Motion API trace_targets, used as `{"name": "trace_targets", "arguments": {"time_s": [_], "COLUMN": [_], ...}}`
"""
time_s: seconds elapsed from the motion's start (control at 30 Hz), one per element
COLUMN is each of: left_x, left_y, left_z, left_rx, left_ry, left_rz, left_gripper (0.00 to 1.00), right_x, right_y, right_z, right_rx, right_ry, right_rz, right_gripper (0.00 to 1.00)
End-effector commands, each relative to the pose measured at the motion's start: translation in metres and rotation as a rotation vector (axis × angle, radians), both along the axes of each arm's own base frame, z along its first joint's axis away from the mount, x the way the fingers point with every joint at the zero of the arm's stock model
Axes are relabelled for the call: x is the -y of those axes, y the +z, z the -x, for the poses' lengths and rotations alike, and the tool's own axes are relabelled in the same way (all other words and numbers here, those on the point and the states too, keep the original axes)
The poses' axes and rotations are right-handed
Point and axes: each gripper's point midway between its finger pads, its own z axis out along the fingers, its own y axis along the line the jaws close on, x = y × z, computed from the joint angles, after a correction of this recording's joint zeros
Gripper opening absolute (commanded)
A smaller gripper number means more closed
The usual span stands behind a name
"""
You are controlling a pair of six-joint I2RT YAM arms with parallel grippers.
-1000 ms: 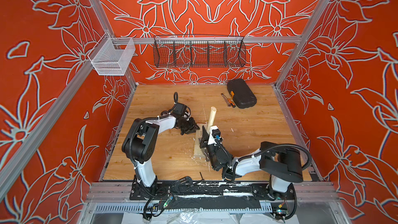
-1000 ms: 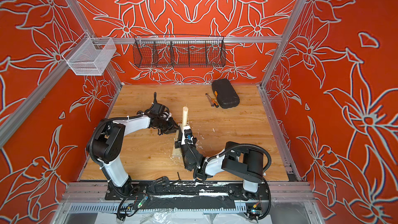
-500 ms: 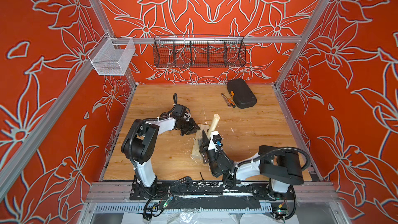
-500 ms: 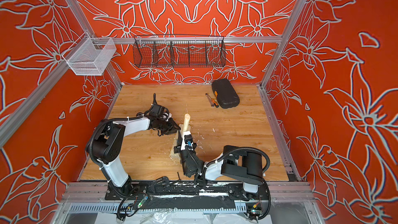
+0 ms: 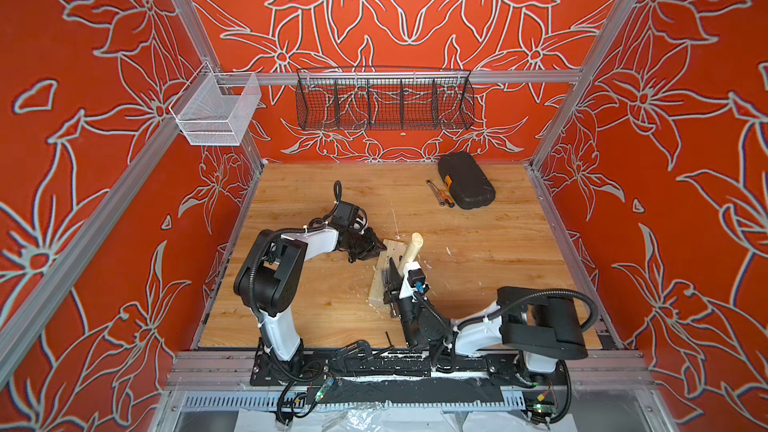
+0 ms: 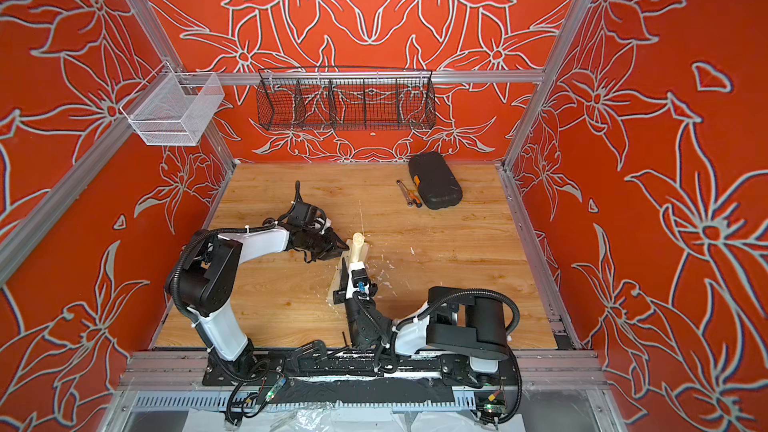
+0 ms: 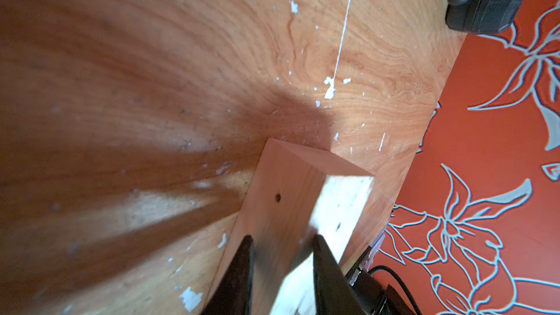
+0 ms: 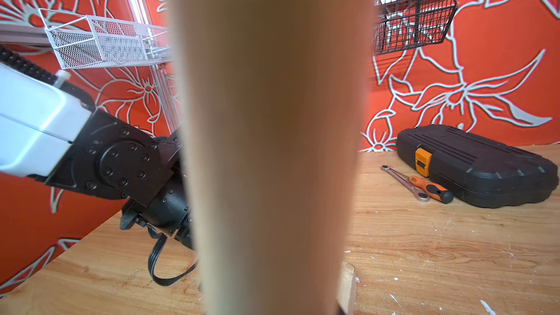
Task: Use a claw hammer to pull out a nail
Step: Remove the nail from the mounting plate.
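The claw hammer's pale wooden handle (image 5: 411, 249) (image 6: 356, 248) rises steeply from a light wooden block (image 5: 390, 248) (image 6: 365, 252) lying mid-table. In the right wrist view the handle (image 8: 272, 131) fills the middle of the picture. My right gripper (image 5: 399, 280) (image 6: 353, 280) is shut on the handle low down and hides the hammer's head and claw. My left gripper (image 5: 376, 248) (image 6: 341, 246) (image 7: 280, 239) presses its fingertips against the block near the far end (image 7: 291, 183). A small dark hole (image 7: 277, 197) shows in the block. The nail is hidden.
A black tool case (image 5: 467, 180) (image 8: 478, 165) lies at the back right, with a ratchet wrench and an orange-handled screwdriver (image 5: 440, 197) (image 8: 430, 187) beside it. A black wire basket (image 5: 384, 99) and a white mesh basket (image 5: 216, 112) hang on the walls. White flecks litter the wooden table (image 5: 478, 243).
The right gripper has drawn back toward the front edge, and the hammer handle has swung from leaning away to nearly upright. The left gripper has stayed on the block.
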Motion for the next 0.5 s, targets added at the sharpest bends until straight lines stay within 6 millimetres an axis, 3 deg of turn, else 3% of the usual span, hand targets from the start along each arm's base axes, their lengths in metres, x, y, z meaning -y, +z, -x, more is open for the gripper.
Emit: {"name": "trace_targets", "arguments": {"time_s": [0.0,0.47], "left_x": [-0.019,-0.018], "left_y": [-0.061,-0.064], "left_z": [0.041,0.043], "left_rx": [-0.226,-0.233], "left_ry": [0.049,0.063], "left_rz": [-0.129,-0.111], "left_gripper": [0.3,0.29], "right_x": [-0.009,-0.005], "right_y": [-0.093,-0.105], "right_z": [0.03,0.044], "right_rx": [-0.055,-0.071], "right_ry": [0.088,0.051], "right_rz": [0.414,0.469], "right_gripper": [0.0,0.0]}}
